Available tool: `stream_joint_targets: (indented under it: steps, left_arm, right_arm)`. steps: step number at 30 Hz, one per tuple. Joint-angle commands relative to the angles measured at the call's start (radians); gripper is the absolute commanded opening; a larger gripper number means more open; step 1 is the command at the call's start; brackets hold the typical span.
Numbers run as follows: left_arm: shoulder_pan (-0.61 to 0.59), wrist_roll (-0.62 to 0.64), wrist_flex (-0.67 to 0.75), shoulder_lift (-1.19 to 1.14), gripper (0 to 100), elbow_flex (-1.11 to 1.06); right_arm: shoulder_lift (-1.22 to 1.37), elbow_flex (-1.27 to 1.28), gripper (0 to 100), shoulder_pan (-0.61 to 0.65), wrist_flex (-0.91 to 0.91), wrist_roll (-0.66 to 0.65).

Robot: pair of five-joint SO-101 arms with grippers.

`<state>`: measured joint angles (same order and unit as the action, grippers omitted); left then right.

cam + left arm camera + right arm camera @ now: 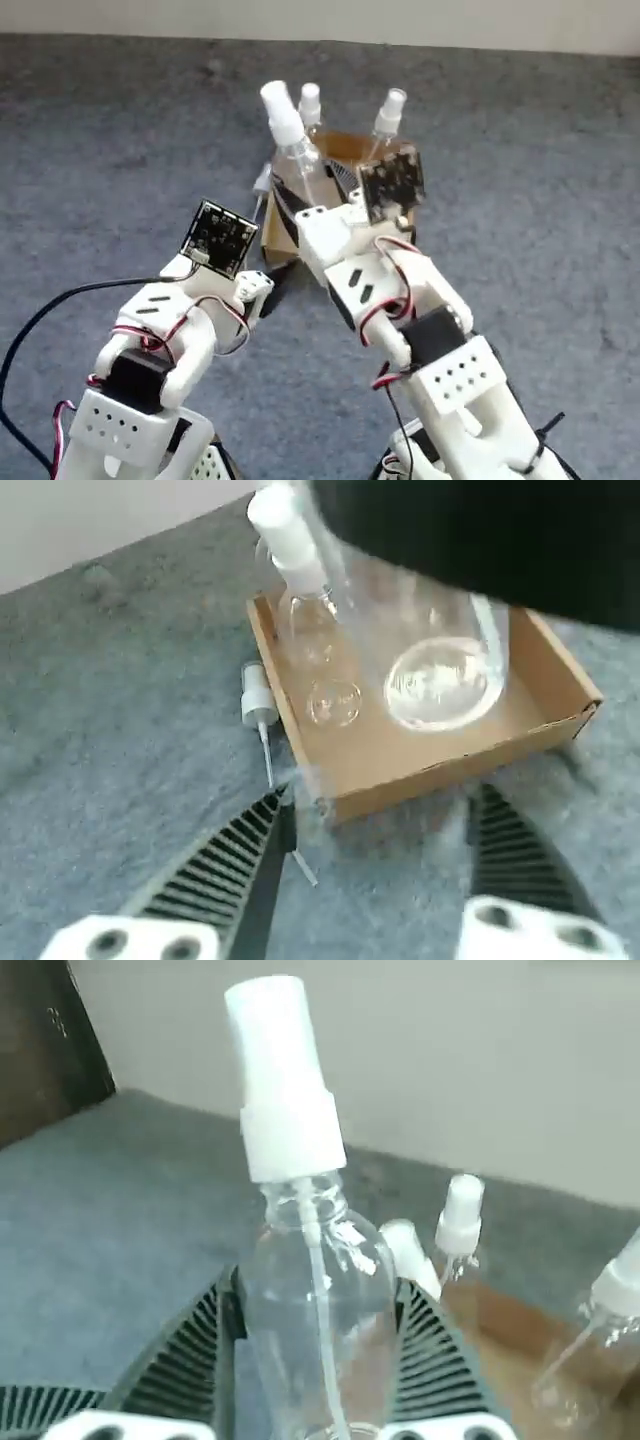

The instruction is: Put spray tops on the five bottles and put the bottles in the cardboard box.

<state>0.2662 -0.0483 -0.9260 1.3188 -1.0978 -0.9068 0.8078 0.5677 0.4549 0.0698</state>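
My right gripper (315,1310) is shut on a clear bottle (315,1290) with a white spray top (285,1080), holding it upright over the near left part of the cardboard box (275,235). In the high view this bottle (297,160) rises above the right gripper (300,205). Behind it, capped bottles (390,110) (310,100) stand in the box. A loose spray top (257,695) with its tube lies on the carpet beside the box (450,775). My left gripper (380,820) is open, well above the carpet just short of the box's near wall.
Grey carpet (120,150) lies all around the box. A black cable (60,300) loops through the air from the left wrist's camera. A pale wall (480,1050) stands behind the box.
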Motion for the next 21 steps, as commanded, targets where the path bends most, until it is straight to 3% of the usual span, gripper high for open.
stream_joint_targets:
  steps: [1, 10, 21]
  left_arm:
    - [0.007, -0.009, 0.012, 0.012, 32, 0.002]
    - [-0.097, -0.008, 0.241, 0.002, 31, -0.101]
    - [-0.134, -0.008, 0.261, 0.001, 29, -0.105]
  right_arm:
    - [0.082, -0.137, 0.5, 0.038, 0.087, 0.015]
    - [0.11, -0.283, 0.5, 0.15, 0.332, 0.015]
    - [-0.094, -0.285, 0.5, 0.091, 0.452, 0.005]
